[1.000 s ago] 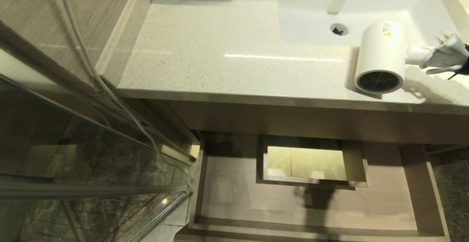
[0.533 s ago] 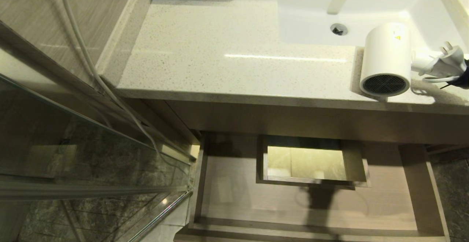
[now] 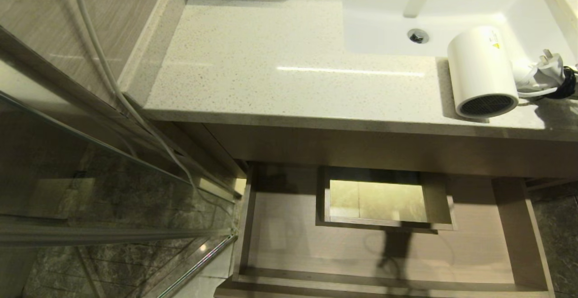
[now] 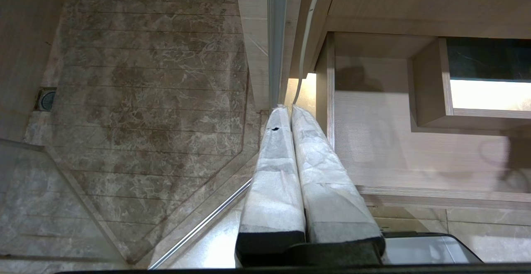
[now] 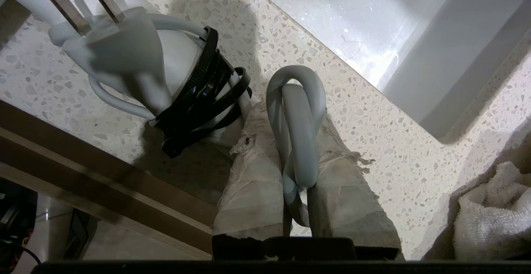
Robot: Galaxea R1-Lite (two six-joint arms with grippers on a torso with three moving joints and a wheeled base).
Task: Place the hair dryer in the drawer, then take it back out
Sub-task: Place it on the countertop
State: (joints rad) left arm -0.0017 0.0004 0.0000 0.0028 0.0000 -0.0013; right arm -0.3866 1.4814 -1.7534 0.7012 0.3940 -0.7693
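The white hair dryer (image 3: 482, 70) lies over the counter's front right, just before the sink, its grey grille turned toward the front edge. I cannot tell whether it touches the counter. Its plug (image 5: 112, 50) and cord bundle, bound by a black tie (image 5: 199, 99), trail to the right. My right gripper (image 5: 290, 116) is shut on a loop of the grey cord (image 5: 296, 112); it is outside the head view. The drawer (image 3: 519, 235) stands pulled open below the counter with nothing in it. My left gripper (image 4: 286, 110) is shut and parked over the floor beside the drawer's (image 4: 373, 141) left wall.
The white sink (image 3: 451, 9) is set in the speckled counter (image 3: 271, 63) behind the dryer. A white towel (image 5: 493, 216) lies on the counter near my right gripper. A glass shower panel (image 3: 90, 189) and a hose (image 3: 113, 86) stand to the left of the vanity.
The dryer has shifted to the right along the counter and its grille end has swung rightward. The plug and cord bundle stayed about where they were. The left arm has not moved.
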